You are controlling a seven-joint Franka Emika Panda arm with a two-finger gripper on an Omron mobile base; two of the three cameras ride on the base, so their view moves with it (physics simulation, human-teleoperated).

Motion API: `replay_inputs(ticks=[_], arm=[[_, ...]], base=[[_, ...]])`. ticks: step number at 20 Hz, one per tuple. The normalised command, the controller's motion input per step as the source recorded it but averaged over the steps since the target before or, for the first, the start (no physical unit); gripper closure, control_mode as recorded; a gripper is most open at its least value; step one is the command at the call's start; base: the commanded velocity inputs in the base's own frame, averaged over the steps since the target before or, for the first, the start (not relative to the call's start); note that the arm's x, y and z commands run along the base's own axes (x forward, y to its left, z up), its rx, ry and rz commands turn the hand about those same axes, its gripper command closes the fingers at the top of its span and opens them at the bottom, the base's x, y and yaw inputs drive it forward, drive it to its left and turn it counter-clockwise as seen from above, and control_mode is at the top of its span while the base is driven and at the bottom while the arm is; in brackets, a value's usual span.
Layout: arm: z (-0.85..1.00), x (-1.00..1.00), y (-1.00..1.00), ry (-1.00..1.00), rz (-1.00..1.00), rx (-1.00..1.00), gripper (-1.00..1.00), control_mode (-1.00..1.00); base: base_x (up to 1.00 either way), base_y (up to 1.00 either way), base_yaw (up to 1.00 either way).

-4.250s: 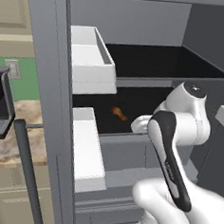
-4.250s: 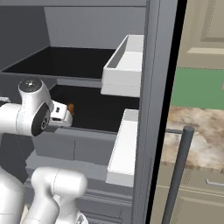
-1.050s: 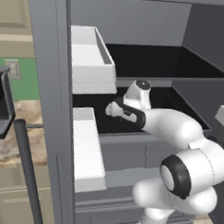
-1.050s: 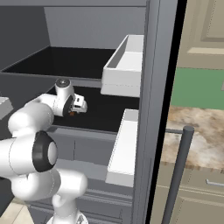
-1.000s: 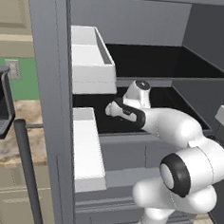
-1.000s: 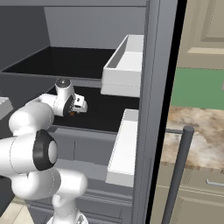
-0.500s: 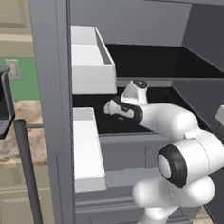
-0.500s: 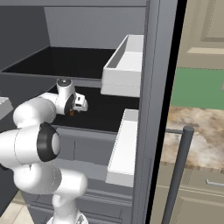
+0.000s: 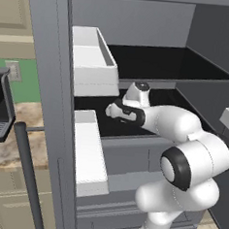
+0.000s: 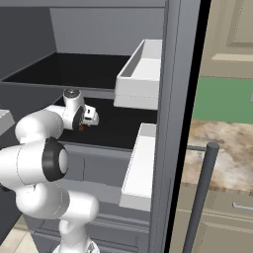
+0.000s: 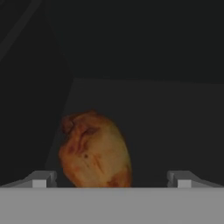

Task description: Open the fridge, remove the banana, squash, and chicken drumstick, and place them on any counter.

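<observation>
Matte grey fridge (image 9: 48,57), mottled orange-brown chicken drumstick (image 11: 95,151), white door bins (image 9: 91,61)

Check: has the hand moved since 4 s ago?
Yes. The hand has gone deeper into the fridge, leftward toward the white door bin, now open at the drumstick.

Fridge (image 9: 46,82) — matt grey, smooth; chicken drumstick (image 11: 94,151) — rough, browned skin; counter (image 10: 232,153) mottled stone-look.

One fridge (image 9: 46,82), one chicken drumstick (image 11: 95,151), four door bins (image 9: 91,61).
</observation>
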Motion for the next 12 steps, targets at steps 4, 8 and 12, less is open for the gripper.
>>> replay_inputs(ticks=[4,8,12], arm=[[-0.04,0.0,0.0,0.0,0.0,0.0,1.0,-1.0],[0.0,0.0,0.0,0.0,0.0,0.0,1.0,-1.0],[0.0,0.0,0.0,0.0,0.0,0.0,1.0,-1.0]], base=[[0.0,0.0,0.0],[0.0,0.0,0.0],[0.0,0.0,0.0]])
